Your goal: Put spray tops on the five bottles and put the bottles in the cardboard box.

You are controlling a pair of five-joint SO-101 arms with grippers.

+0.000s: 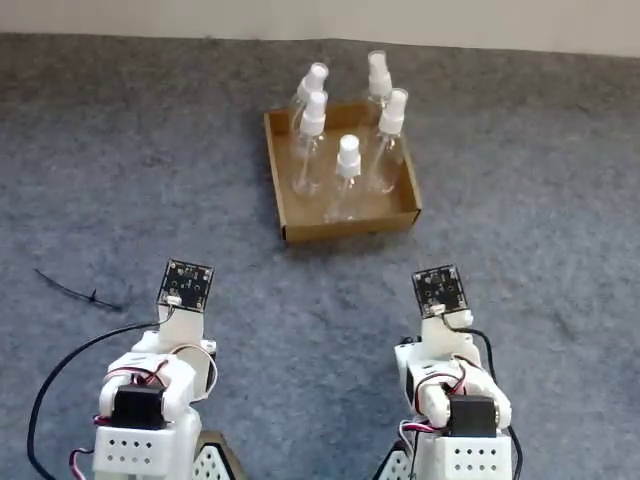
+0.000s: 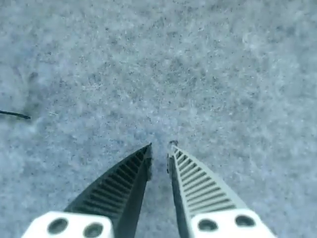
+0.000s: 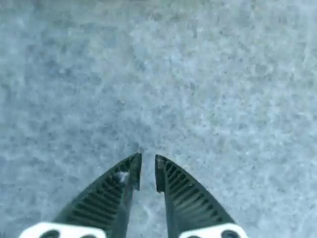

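Observation:
The cardboard box (image 1: 300,232) sits on the grey carpet at the far middle. Five clear bottles, each with a white spray top, stand at it. Three are plainly inside: one (image 1: 309,150), one (image 1: 344,185) and one (image 1: 387,150). Two more (image 1: 306,92) (image 1: 377,80) stand at the far rim; I cannot tell whether they are inside or just behind. My left gripper (image 2: 159,145) and my right gripper (image 3: 148,157) point down at bare carpet, jaws nearly together, holding nothing. Both arms (image 1: 180,330) (image 1: 445,330) are folded back near the front edge, well short of the box.
A thin black cable tie (image 1: 75,290) lies on the carpet to the left of the left arm, and its end (image 2: 15,115) shows in the left wrist view. Open carpet lies between the arms and the box.

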